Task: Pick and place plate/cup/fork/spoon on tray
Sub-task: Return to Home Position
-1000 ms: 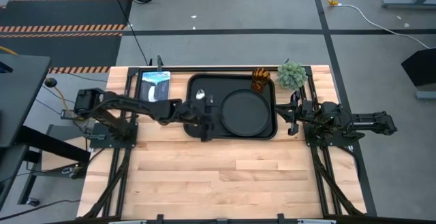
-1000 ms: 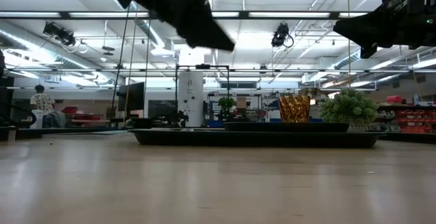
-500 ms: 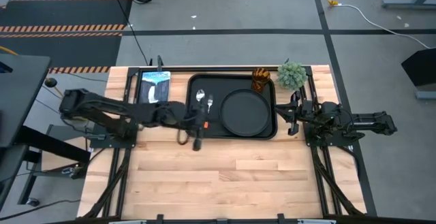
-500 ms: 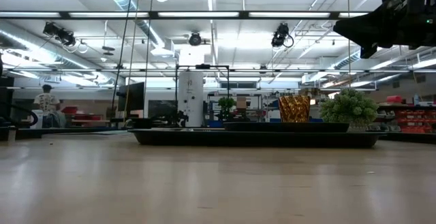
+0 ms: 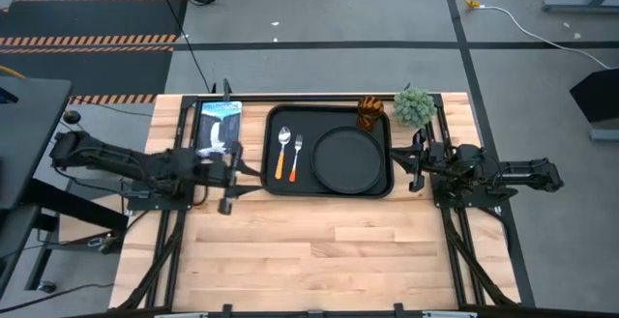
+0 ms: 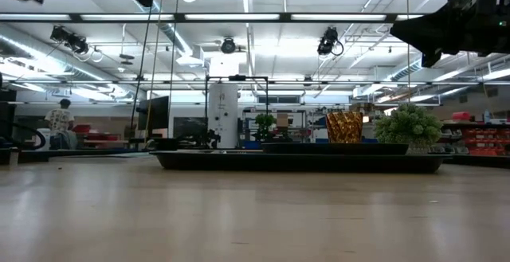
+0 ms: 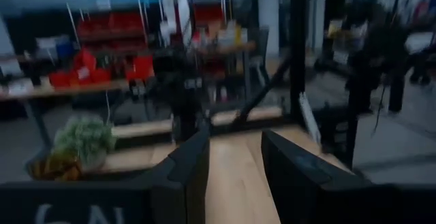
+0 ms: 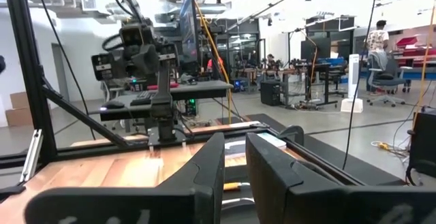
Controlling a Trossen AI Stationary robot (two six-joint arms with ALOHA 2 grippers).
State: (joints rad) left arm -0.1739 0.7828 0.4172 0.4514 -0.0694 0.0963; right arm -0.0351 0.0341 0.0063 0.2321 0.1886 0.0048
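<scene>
The black tray [image 5: 274, 178] lies at the table's far middle. The round black plate [image 5: 348, 159] lies on its right half. The spoon [image 5: 283, 149] and the fork [image 5: 297, 155] lie side by side on its left part, handles toward the near edge. The amber cup [image 5: 370, 111] stands at the tray's far right corner; whether on it or just beyond it, I cannot tell. My left gripper [image 5: 253, 169] is open and empty, left of the tray [image 7: 235, 163]. My right gripper [image 5: 411, 163] waits right of the tray, fingers a narrow gap apart [image 8: 235, 159].
A fuzzy green plant ball [image 5: 414, 105] stands at the far right beside the cup. A blue-white packet [image 5: 221, 123] lies at the far left, just beyond my left arm. The near half of the wooden table [image 5: 319, 250] is bare. A person [image 6: 60, 119] stands far off in the room.
My left gripper has drawn back from above the tray's left part toward the table's left edge and now hangs off the tray. The fork and spoon, partly covered by it before, now lie in full view on the tray. My right arm has kept still.
</scene>
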